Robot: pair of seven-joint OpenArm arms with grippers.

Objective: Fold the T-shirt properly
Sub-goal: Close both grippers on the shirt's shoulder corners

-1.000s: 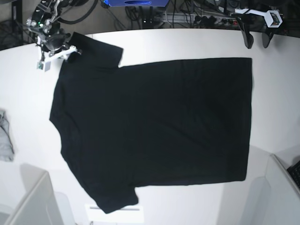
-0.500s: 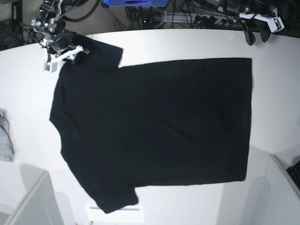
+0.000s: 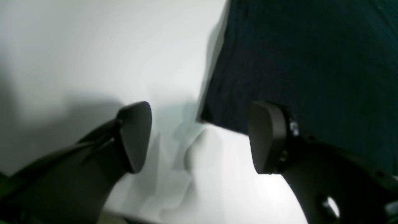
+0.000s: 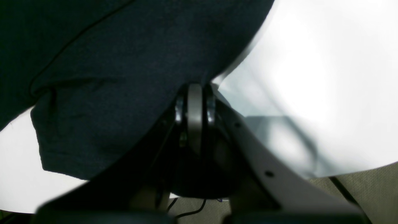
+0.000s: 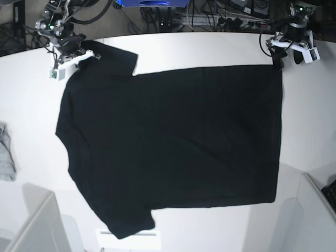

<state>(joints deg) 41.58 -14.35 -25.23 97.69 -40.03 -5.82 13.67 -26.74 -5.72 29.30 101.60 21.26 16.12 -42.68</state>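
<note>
The left wrist view is soft with blur. In the right wrist view the T-shirt (image 4: 124,77) runs off the top and left edges, and the cloth hides whatever lies between the jaws. In the left wrist view it is cut by the top and right edges. In the base view the grey cloth (image 5: 5,157) is clipped at the left edge, and the worktop (image 5: 210,44) by every edge but the top.

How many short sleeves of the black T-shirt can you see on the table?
2: one sleeve at the table's far edge beside the right end effector, the other sleeve at the near edge.

left gripper (image 3: 199,137) jaws apart | right gripper (image 4: 194,93) jaws closed
</note>
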